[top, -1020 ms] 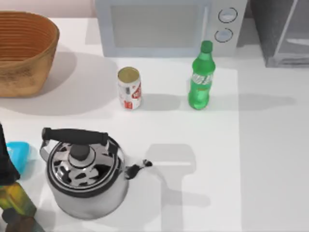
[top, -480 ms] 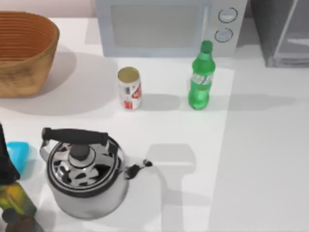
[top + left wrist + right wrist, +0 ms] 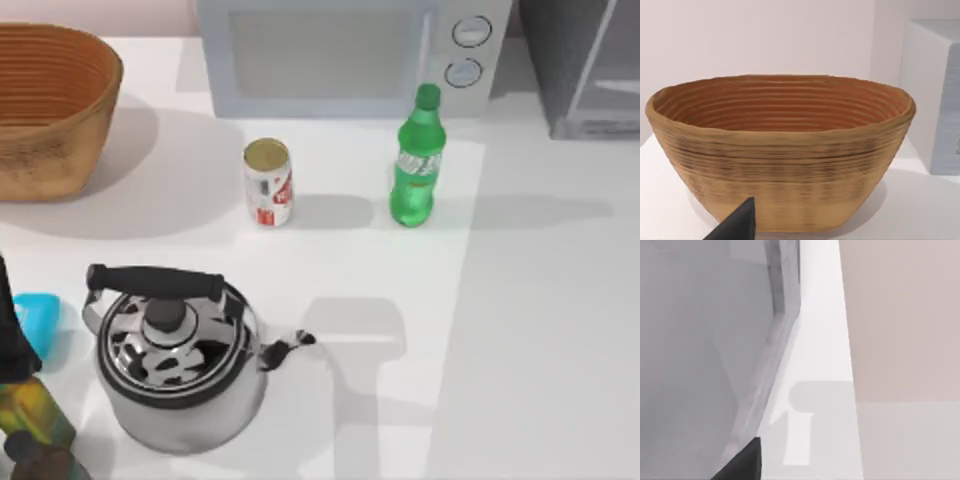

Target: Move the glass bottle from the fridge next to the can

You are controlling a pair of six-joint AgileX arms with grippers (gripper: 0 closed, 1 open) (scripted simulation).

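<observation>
Up near the top middle of the overhead frame, the glass bottle is standing upright on the white table, right in front of the light grey microwave, just below its two round dials. It's outside the fridge, which sits in the upper right corner, dark grey with that metal-framed door panel. The can is to the left of the bottle, also upright, gold top showing. They're near each other but there's a clear gap of bare table between them, so not touching.

Rest of the scene: a woven basket in the upper left corner, a shiny kettle with a black handle in the lower left, and at the far left edge a dark olive-yellow bottle with a small blue thing just beside it, partly cut off so I can't say what it is.

Left wrist view looks straight at the basket with the microwave's side behind it, and one dark fingertip of the left gripper pokes in at the bottom edge. Can't tell if it's spread or closed, and it's holding nothing I can see.

Right wrist view has the fridge frame up close, and a dark fingertip of the right gripper at the bottom. Same deal, can't tell its state.
</observation>
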